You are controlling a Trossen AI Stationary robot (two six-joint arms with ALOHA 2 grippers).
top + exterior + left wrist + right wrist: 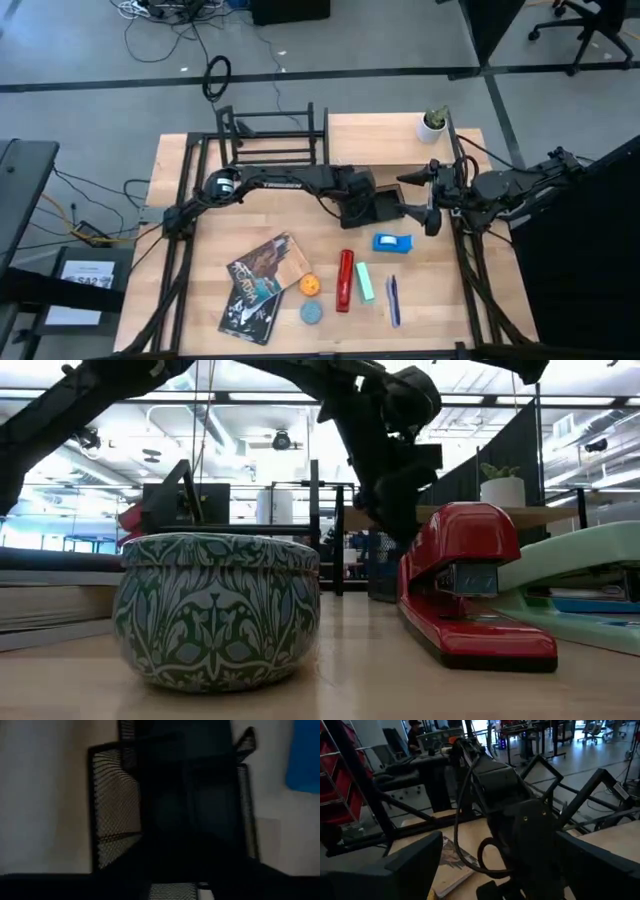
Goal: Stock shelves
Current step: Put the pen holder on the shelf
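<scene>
A light wooden table [180, 300] carries the whole scene, with two shelf units along its far edge: a black metal-tube rack [272, 135] toward the left and a wooden plank shelf [375, 135] beside it on the right, a small potted plant in a white pot [433, 124] standing on the plank's right end. The left arm [290, 180] stretches across the middle of the table, its left gripper [372, 207] down over a small black mesh organizer box [117, 810] that sits just in front of the plank shelf; the left wrist view is filled by the box's mesh walls, and whether the fingers are clenched or released cannot be told. The right arm [510, 185] reaches in from the right edge, its right gripper [418, 200] close beside the box and the left wrist, its two dark fingers [410, 865] spread wide apart and holding nothing. Spread along the near half of the table lie a stack of books [262, 285], a red stapler [345, 280], a mint-green stapler [365, 282], a blue tape dispenser [392, 242], a blue pen [393, 300], a round patterned tin [311, 313] and a small orange ball [311, 285], all well apart from the shelves
</scene>
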